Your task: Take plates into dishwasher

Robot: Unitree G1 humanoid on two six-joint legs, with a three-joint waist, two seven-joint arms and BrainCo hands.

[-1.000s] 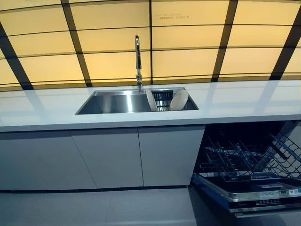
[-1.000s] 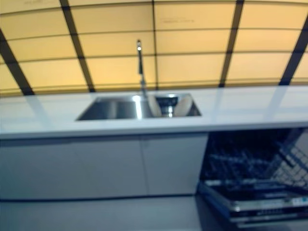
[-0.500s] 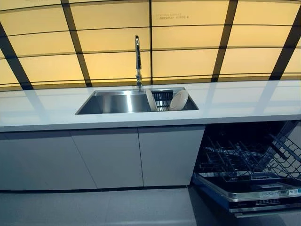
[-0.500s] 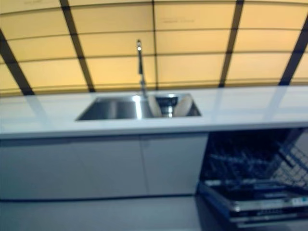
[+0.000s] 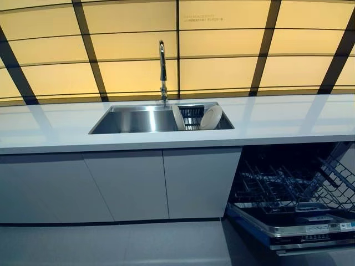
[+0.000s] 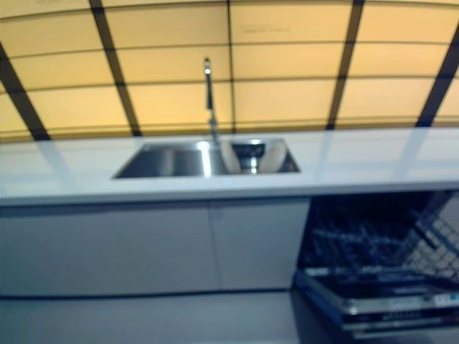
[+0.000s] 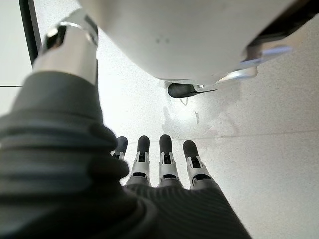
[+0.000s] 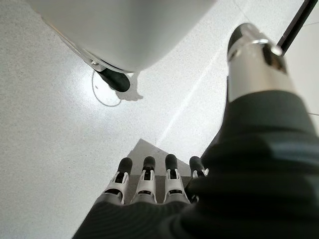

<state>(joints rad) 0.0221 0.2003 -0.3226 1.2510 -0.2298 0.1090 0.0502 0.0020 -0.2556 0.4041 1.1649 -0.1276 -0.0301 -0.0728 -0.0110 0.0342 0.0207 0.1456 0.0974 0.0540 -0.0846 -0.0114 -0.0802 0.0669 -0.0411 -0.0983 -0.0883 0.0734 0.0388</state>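
Two round cream plates [image 5: 211, 117] are seen propped on edge against a dark wire rack [image 5: 192, 116] at the right end of the stainless steel sink [image 5: 136, 120], set into the white countertop [image 5: 288, 119] under a tall chrome tap [image 5: 162, 69]; the open dishwasher [image 5: 294, 213] with its dark wire basket drawn out lies below the countertop's right end. The left hand [image 7: 164, 169] and the right hand [image 8: 147, 184] are shown hanging toward the floor, fingers straight, nothing held; the sink is best approached squarely first, and the nearer plate taken by its rim.
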